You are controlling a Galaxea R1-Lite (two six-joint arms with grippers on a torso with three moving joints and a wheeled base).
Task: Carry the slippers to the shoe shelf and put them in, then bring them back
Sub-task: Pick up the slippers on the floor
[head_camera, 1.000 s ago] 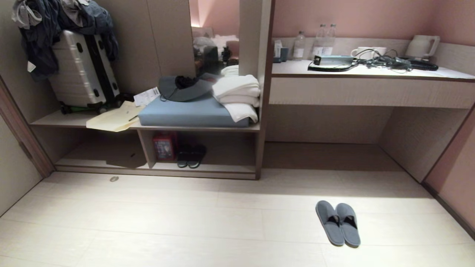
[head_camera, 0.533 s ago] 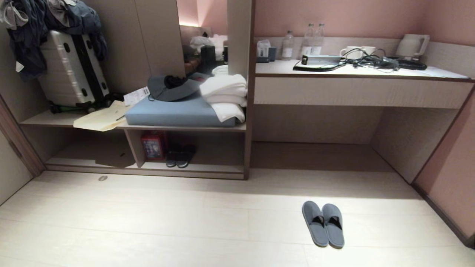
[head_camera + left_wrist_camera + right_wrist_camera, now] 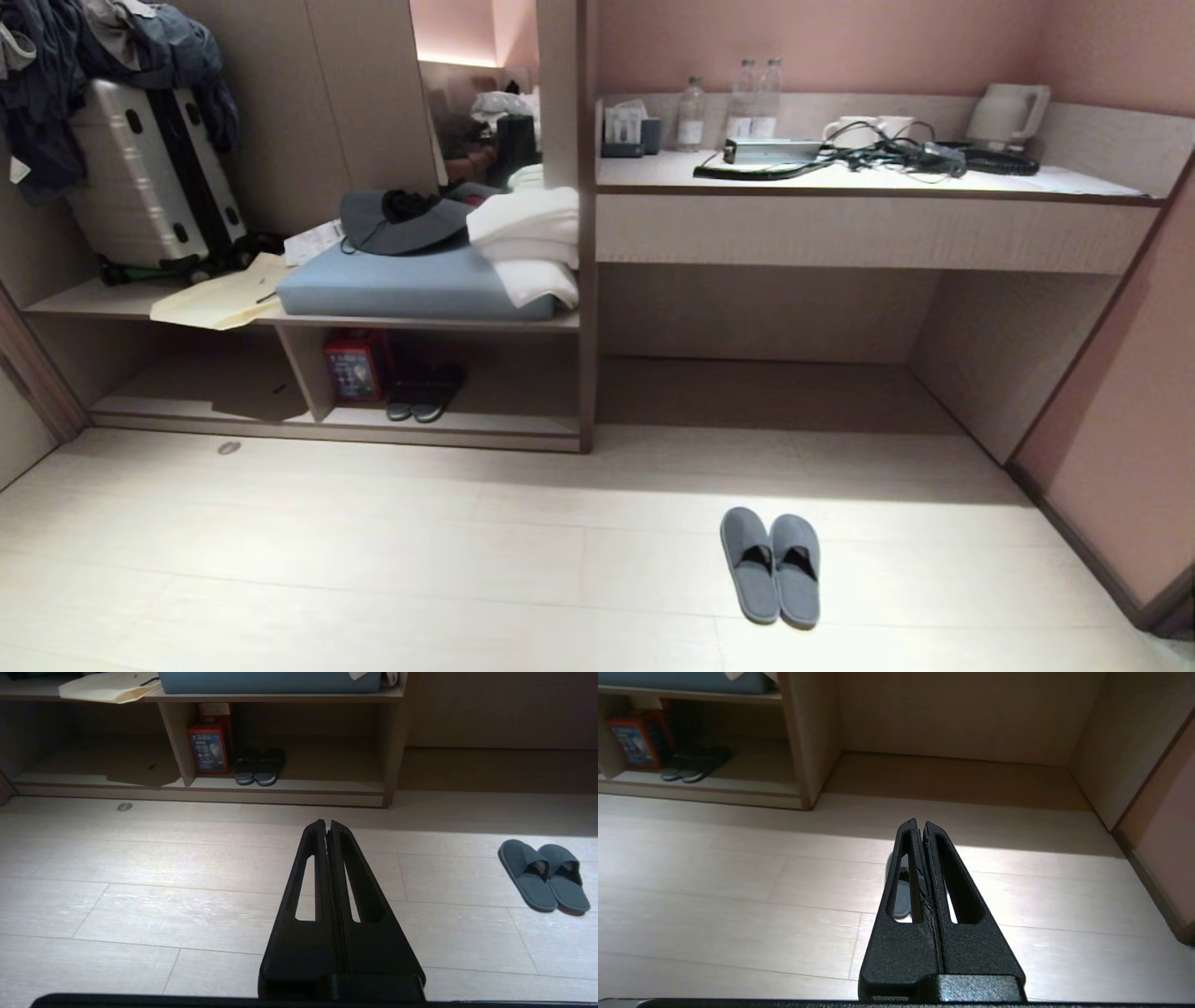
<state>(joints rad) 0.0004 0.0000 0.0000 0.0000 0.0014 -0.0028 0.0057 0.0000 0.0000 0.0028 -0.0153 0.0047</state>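
The grey-blue slippers (image 3: 771, 565) lie side by side on the pale floor, toes toward the wall unit. In the left wrist view the slippers (image 3: 544, 875) are well off to one side of my left gripper (image 3: 325, 822), which is shut and empty above the floor. My right gripper (image 3: 920, 822) is also shut and empty; a bit of a slipper (image 3: 903, 896) shows through its finger slot, on the floor beyond it. The shoe shelf (image 3: 504, 422) is the low cubby at the left, several floor boards from the slippers. Neither arm shows in the head view.
A dark pair of slippers (image 3: 425, 392) and a red box (image 3: 355, 366) sit in the cubby. Above are a blue cushion (image 3: 411, 280), towels (image 3: 523, 238) and a suitcase (image 3: 154, 177). The desk counter (image 3: 868, 182) holds bottles and a kettle. A wall (image 3: 1111, 420) bounds the right.
The whole head picture has shifted left, so the camera has moved; the slippers and everything else stay where they were on the floor and shelves.
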